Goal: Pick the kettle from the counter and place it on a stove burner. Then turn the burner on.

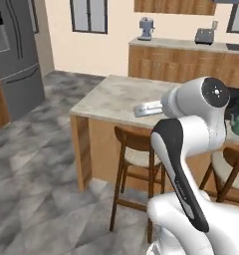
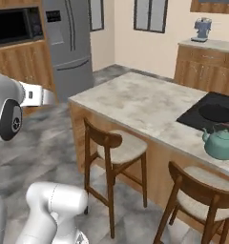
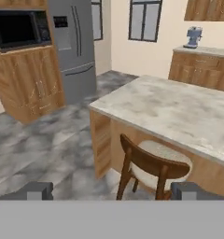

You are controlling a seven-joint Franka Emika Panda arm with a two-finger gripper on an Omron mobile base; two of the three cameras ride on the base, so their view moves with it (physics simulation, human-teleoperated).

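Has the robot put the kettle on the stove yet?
Not yet. Nothing looks done: the teal kettle sits on the counter beside the black stove. The hand is open, empty and far from it. Left to do: grab the kettle and set it on a burner.

No legible text or labels anywhere

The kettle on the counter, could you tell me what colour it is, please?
Teal-green kettle, with a thin brown handle; clearest in the right base view.
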